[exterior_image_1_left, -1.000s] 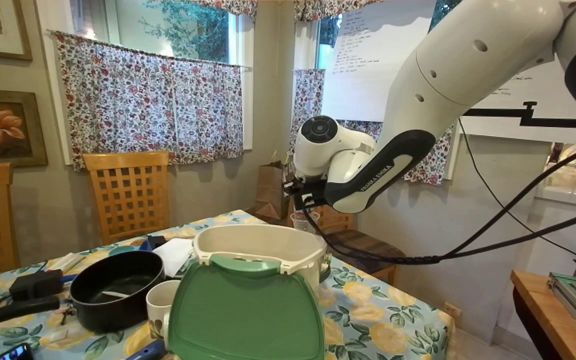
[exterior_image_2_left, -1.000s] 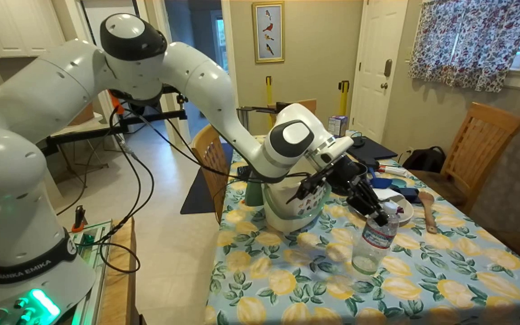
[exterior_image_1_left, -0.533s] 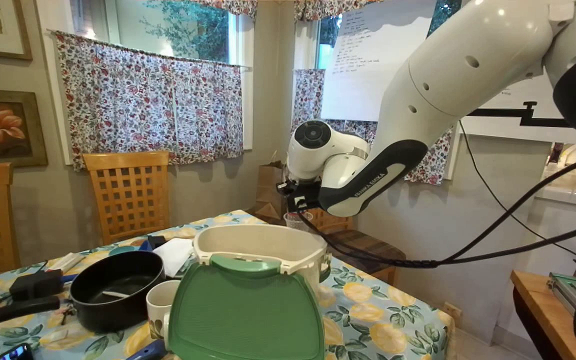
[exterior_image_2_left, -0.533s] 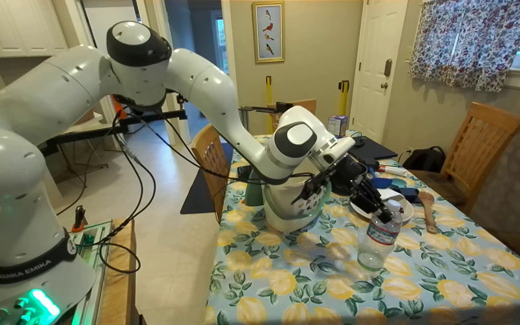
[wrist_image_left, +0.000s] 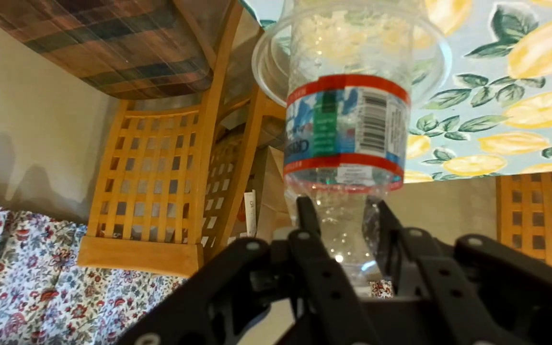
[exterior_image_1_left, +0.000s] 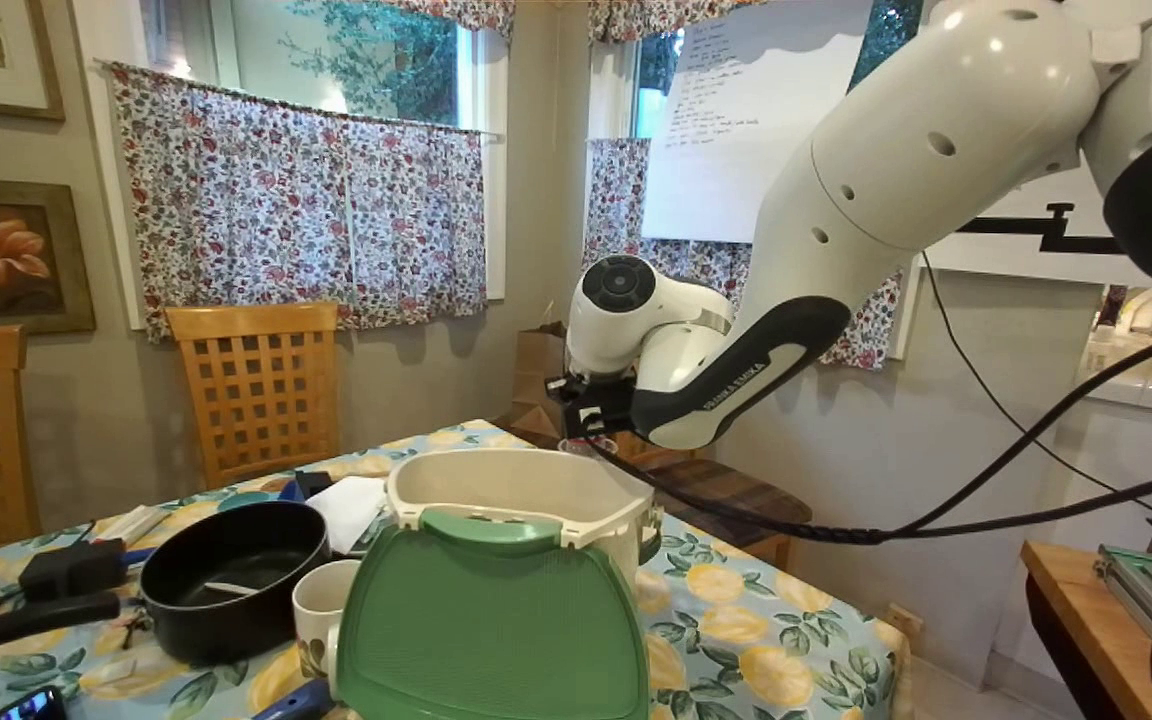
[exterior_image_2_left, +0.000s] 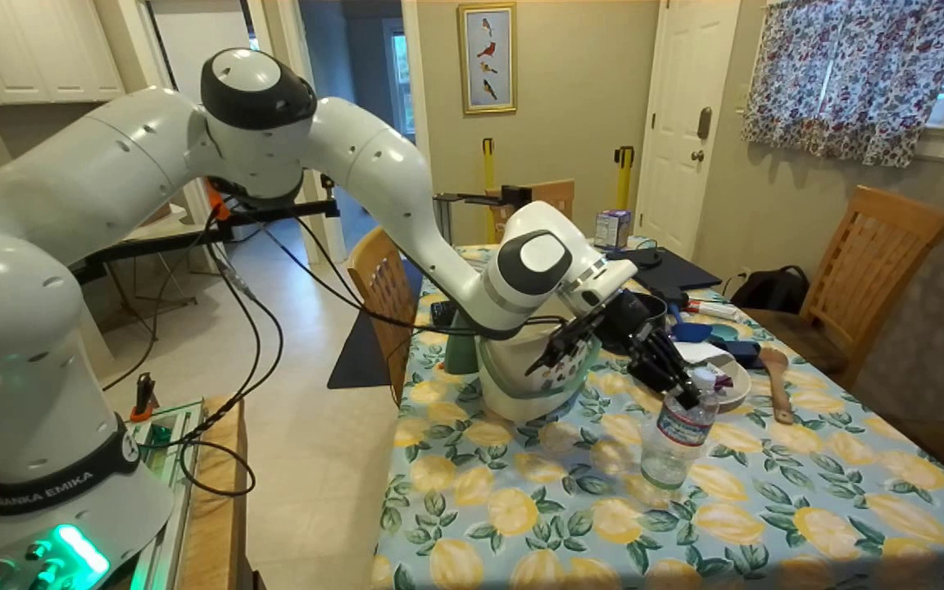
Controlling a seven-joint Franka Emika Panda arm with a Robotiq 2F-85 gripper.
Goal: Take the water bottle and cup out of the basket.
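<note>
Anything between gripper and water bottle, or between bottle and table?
Nothing visible stands between the gripper and the water bottle it holds. Toward the table, a clear cup shows around or behind the bottle's lower end; I cannot tell which.

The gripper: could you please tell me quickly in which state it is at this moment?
Gripper: closed, holding the water bottle by its upper part.

Wooden utensil (exterior_image_2_left: 778, 387) right of the jaws, in an exterior view
Left of them, in the wrist view, we see a chair (wrist_image_left: 154, 175) and floral curtain (wrist_image_left: 36, 282).
</note>
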